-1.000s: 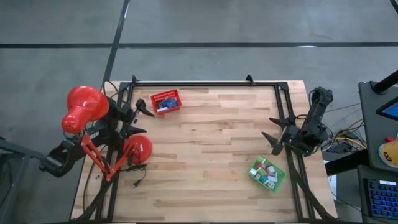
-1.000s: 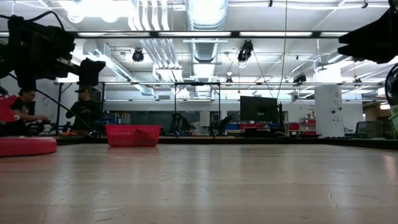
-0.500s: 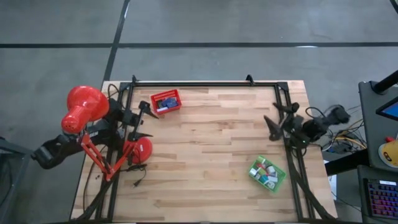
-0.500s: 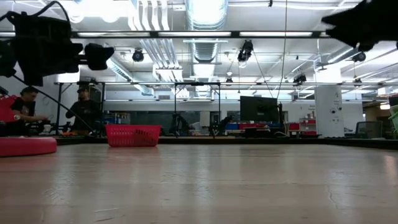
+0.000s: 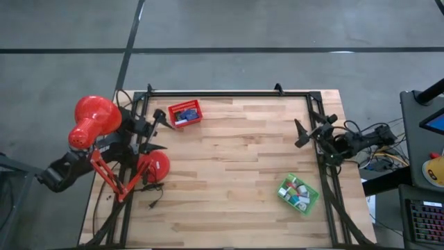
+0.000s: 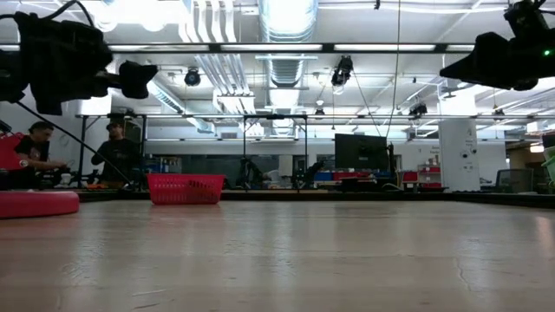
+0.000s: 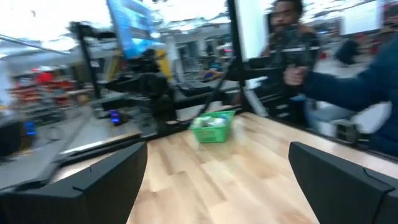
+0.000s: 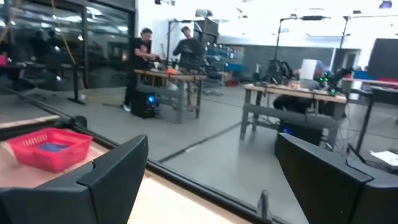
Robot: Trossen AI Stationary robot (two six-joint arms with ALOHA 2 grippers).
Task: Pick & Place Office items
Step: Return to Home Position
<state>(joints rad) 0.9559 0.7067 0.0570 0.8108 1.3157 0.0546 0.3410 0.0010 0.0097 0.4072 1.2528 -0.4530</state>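
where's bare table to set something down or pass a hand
The middle of the table is bare, between red tray and green tray. Crowded: left edge, with red lamp and left tool; right tool overhangs the right edge.

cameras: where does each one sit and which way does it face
High view: above the table, looking straight down; both arms show, left gripper and right gripper open at opposite edges.
Low view: at table-top height, looking level into the room; left arm and right arm in the upper corners.
Left wrist view: on the left arm, facing the green tray; own fingers spread.
Right wrist view: on the right arm, facing the red tray; own fingers spread.
Shared: high, low and right wrist views show the red tray.
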